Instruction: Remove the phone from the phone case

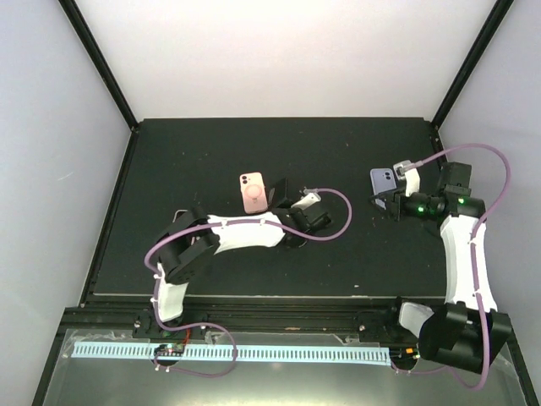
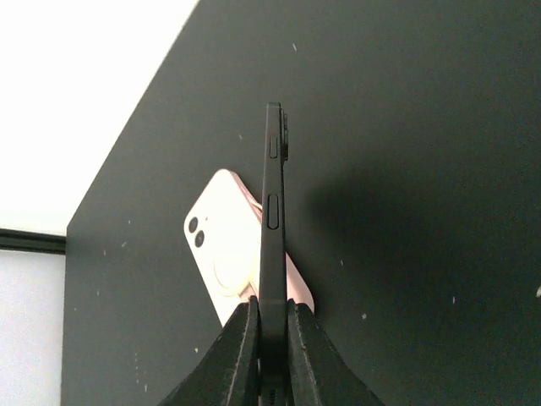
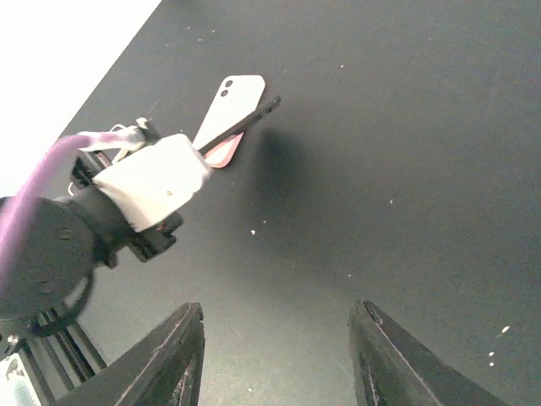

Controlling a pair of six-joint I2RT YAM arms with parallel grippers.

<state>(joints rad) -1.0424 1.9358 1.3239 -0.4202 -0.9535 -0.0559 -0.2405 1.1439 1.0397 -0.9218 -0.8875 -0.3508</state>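
Left claw (image 2: 272,315) is pressed tight on the lower end of a dark phone (image 2: 272,211), holding it edge-on over the black table (image 2: 406,169). Just beyond the claw, partly hidden behind the phone, a pink case (image 2: 221,254) lies flat on the table. Well off to that claw's right, the right claw (image 3: 277,313) hangs spread and empty.

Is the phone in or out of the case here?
Out: the left fingers hold the dark phone on edge; the pink case lies flat behind it.
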